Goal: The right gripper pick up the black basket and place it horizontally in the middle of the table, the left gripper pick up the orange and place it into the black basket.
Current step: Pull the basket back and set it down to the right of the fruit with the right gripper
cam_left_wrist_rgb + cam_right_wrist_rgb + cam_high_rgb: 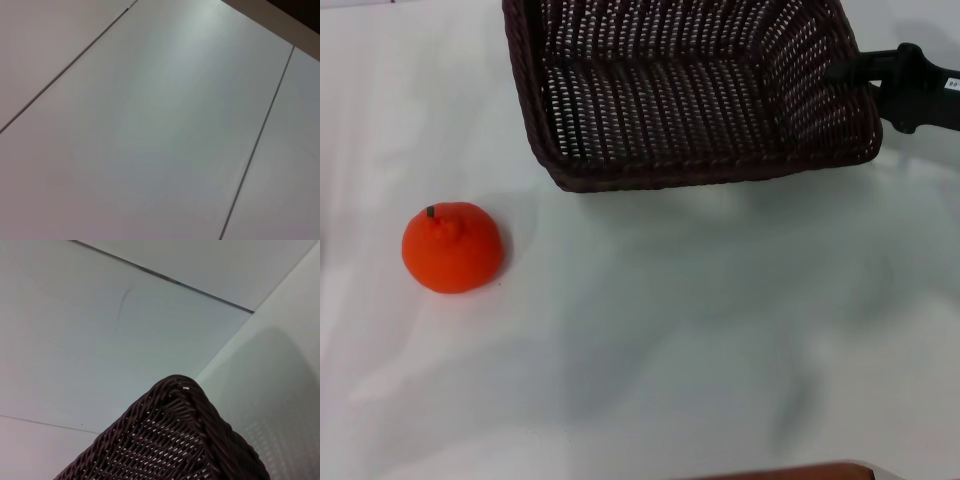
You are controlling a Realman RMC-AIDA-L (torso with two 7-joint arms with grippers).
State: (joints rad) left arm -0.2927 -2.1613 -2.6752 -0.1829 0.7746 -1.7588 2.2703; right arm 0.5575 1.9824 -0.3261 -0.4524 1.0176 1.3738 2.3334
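The black basket (pixel 690 100) is at the far side of the white table (pixel 670 330), tilted, with a soft shadow beneath it. My right gripper (pixel 865 78) comes in from the right and is shut on the basket's right rim, one finger inside the wall. A corner of the basket also shows in the right wrist view (pixel 175 440). The orange (pixel 451 248) sits alone on the table at the left, stem up, well apart from the basket. My left gripper is out of view; the left wrist view shows white panels and a brown and dark edge.
A thin brown strip (pixel 790 470) shows at the near edge of the head view. The basket's dotted shadow falls on a white surface in the right wrist view (pixel 280 405).
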